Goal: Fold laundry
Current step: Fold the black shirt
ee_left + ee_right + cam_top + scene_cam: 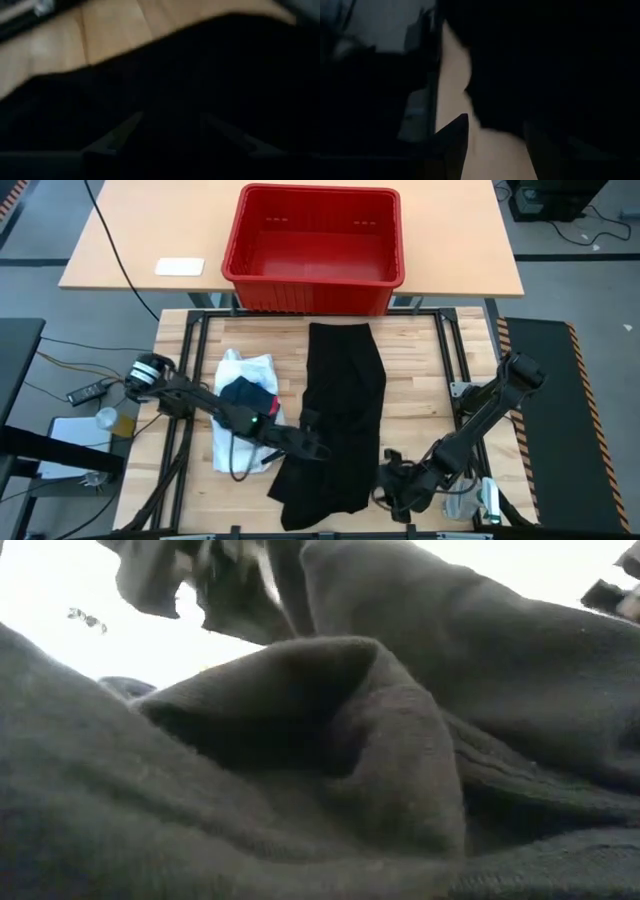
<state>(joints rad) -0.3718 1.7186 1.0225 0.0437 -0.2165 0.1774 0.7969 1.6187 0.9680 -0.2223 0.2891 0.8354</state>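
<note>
The large black garment (335, 420) lies in the centre of the high view, its long axis running from the upper middle of the frame, just below the red crate (314, 242), down to the lower middle, where its hem spreads wider; left of it, touching or nearly so, sits a heap of the white shirt (243, 375) with a dark piece and the small blue piece (272, 406) on top, all on the wooden table (420, 380).

Both arms reach toward the garment's lower end; the left gripper (318, 450) is above the cloth, in from its left edge, at lower centre, and the wrist view shows its 2 fingers (117, 135) standing apart with black cloth lying between and beyond them, not gripping it; the right gripper (392, 465) sits just beside the garment's right edge at lower right of centre, fingers (452, 135) parted over bare wood with the black edge close ahead, nothing visibly held.

Judging from this, the coming move likely takes the right gripper up to the garment's upper part, while the left stays over its lower middle.
</note>
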